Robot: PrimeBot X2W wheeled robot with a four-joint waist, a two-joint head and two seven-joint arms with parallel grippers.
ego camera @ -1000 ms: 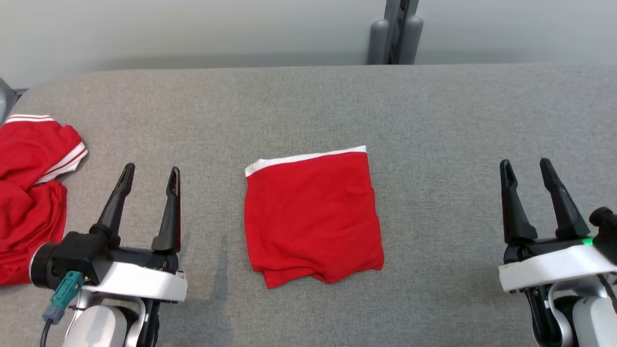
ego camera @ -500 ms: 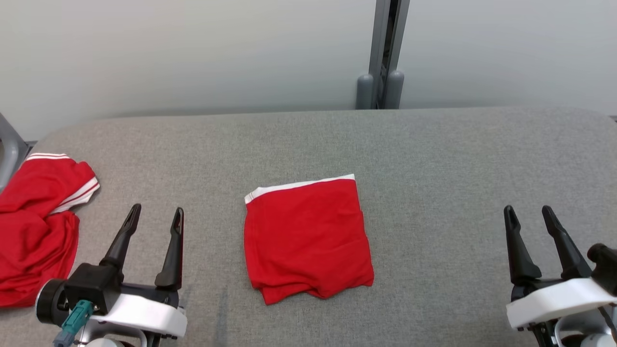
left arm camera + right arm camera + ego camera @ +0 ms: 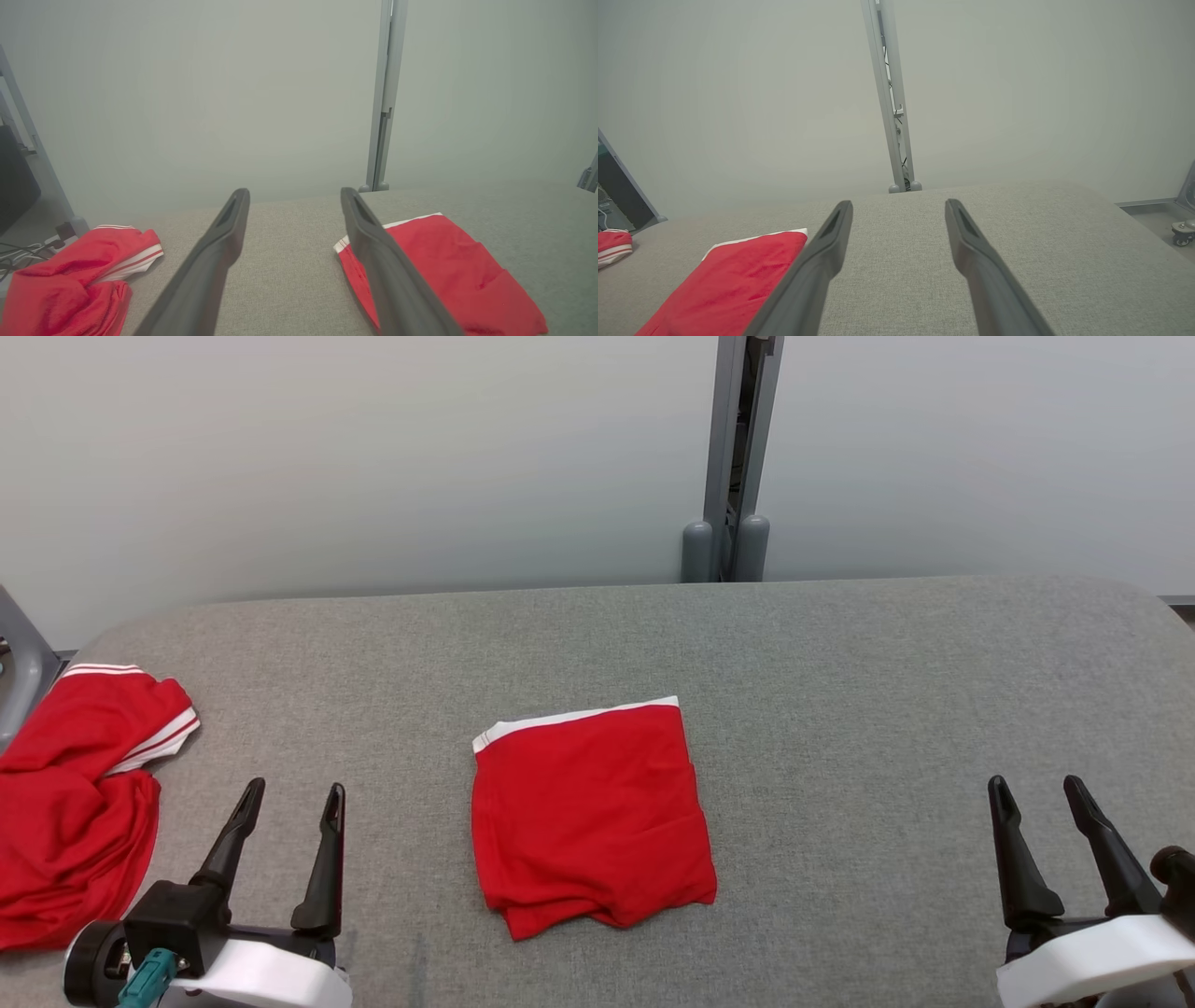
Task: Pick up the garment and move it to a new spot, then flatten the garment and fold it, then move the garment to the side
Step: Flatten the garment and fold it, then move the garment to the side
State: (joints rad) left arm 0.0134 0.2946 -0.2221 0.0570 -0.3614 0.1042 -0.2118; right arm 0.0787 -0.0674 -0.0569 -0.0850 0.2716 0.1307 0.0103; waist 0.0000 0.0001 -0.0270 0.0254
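We log left gripper (image 3: 295, 789) and right gripper (image 3: 1035, 782) jaws wide, empty. The garment (image 3: 590, 812) lies folded between them, apart from both; we judge only the sideways move remains.

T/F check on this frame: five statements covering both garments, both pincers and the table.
1. A folded red garment lies mid-way along the grey table. True.
2. The left pincer is shut on that garment. False: it is open, holds nothing and sits apart, to the garment's left.
3. A crumpled red garment with white stripes lies at the table's left end. True.
4. The right pincer rests on the folded garment. False: it is open, over bare table far to the right.
5. The folded garment's white band faces the robot. False: it runs along the far edge, toward the wall.
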